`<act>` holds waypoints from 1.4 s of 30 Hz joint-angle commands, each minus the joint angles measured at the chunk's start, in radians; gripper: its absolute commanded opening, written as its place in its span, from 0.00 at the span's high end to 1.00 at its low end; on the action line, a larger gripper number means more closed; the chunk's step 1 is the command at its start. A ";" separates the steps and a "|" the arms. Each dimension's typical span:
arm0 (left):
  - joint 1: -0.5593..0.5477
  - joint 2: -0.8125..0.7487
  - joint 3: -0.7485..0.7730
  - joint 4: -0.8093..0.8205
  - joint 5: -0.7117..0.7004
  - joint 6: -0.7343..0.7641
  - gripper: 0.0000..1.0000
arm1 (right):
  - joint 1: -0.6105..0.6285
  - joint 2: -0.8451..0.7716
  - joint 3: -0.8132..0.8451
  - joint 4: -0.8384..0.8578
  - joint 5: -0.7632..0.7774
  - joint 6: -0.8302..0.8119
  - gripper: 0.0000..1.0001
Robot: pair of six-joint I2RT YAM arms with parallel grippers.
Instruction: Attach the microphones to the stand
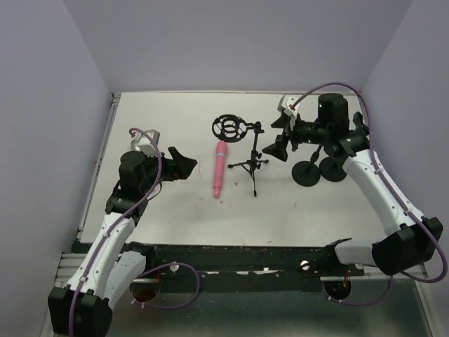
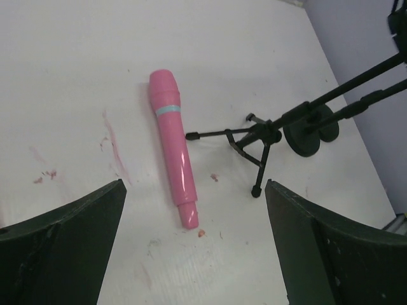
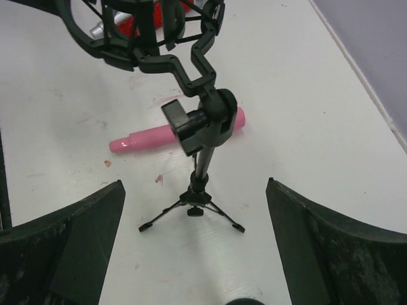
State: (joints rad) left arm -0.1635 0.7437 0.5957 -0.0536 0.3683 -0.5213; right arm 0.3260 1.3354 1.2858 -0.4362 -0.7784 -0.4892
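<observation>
The pink microphone (image 1: 219,168) lies flat on the white table, left of a black tripod stand (image 1: 252,167) topped by a ring-shaped shock mount (image 1: 232,128). My left gripper (image 1: 184,165) is open and empty, left of the pink microphone (image 2: 172,143), which lies ahead of its fingers (image 2: 63,254). My right gripper (image 1: 279,135) is open and empty, just right of the stand; the tripod (image 3: 194,206) and the pink microphone (image 3: 149,136) lie ahead of it. A red and silver patch (image 3: 124,25) shows behind the mount; I cannot tell what it is.
Two black stands with round bases (image 1: 309,173) stand close together at the right, under my right arm, and show in the left wrist view (image 2: 308,130). Purple walls close the table at the back and both sides. Faint red smears (image 2: 114,143) mark the table.
</observation>
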 commanded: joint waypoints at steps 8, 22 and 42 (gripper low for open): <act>-0.356 0.400 0.180 -0.250 -0.310 -0.131 0.01 | -0.013 -0.136 0.004 -0.324 -0.129 -0.213 0.00; -0.521 0.878 0.435 -0.373 -0.584 -0.186 0.23 | -0.015 -0.160 -0.247 -0.170 -0.312 -0.190 0.00; -0.531 1.033 0.443 -0.362 -0.670 -0.194 0.48 | -0.015 -0.145 -0.270 -0.168 -0.292 -0.198 0.00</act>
State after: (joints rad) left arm -0.6849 1.7409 1.0470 -0.3744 -0.2504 -0.7269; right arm 0.3138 1.1839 1.0294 -0.6216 -1.0443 -0.6853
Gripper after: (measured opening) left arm 0.580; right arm 0.998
